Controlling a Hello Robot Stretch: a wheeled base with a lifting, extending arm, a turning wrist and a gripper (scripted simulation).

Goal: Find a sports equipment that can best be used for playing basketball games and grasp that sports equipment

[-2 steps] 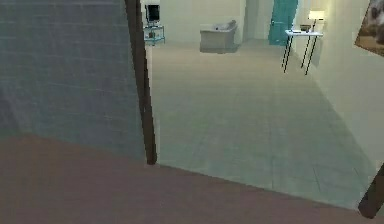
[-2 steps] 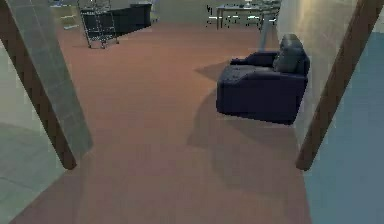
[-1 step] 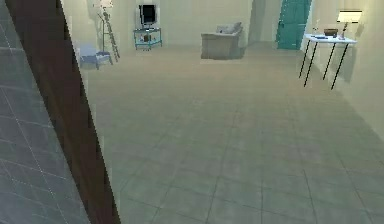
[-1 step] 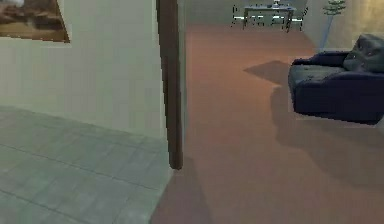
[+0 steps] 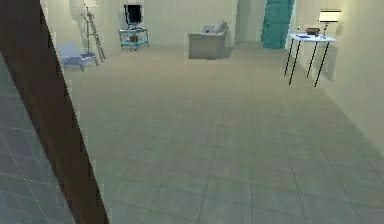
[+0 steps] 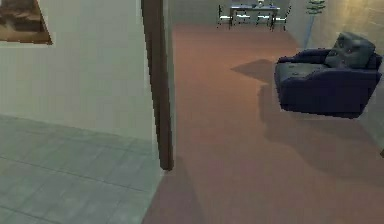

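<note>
You are just at the start: the ball is not found yet, you cannot tell where it is or what the pincer does, so look past the grey chair [image 5: 208, 42].

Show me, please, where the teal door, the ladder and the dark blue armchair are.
teal door [image 5: 277, 22]: forward view, on the middle of the door panel.
ladder [image 5: 93, 36]: forward view, on its frame about halfway up.
dark blue armchair [image 6: 322, 92]: arm side view, on the chair's front below the seat.
</note>
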